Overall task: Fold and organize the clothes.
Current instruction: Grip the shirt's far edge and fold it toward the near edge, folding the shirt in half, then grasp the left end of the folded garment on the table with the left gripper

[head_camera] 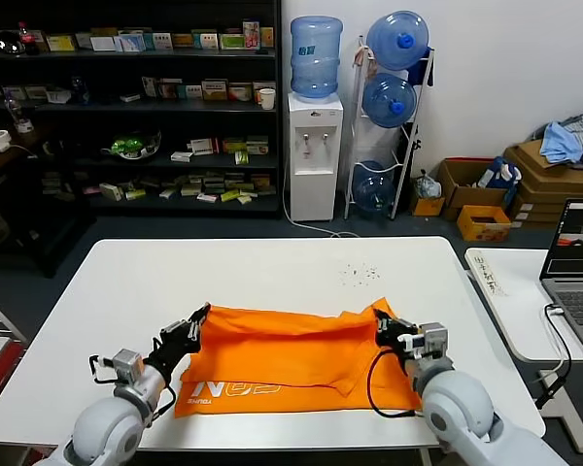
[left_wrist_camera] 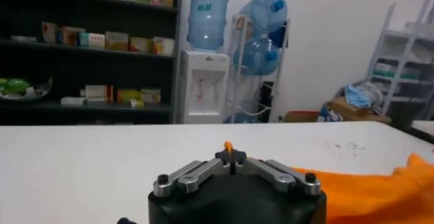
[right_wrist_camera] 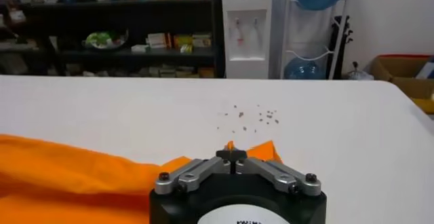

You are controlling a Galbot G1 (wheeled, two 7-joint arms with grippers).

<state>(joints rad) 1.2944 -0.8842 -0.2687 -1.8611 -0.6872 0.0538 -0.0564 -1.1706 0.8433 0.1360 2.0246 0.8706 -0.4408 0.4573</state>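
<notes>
The big white table (head_camera: 272, 272) fills the middle of the room, and the orange T-shirt (head_camera: 291, 364) lies along its near edge, partly folded, with the far layer pulled toward the robot and white lettering (head_camera: 235, 390) showing on the front strip. The cloth is rumpled at the right end, where a fold stands up a little.

The left gripper (head_camera: 190, 333) sits at the shirt's far left corner, its fingers clenched on a pinch of the orange fabric; from its own wrist camera a small orange tip (left_wrist_camera: 228, 146) pokes out between the closed fingers. The right gripper (head_camera: 387, 328) is at the far right corner, likewise pinched tight on the cloth, with an orange peak (right_wrist_camera: 252, 151) bunched right at its fingertips.

A scatter of small dark specks (head_camera: 360, 274) lies on the bare tabletop beyond the shirt, well apart from it.
</notes>
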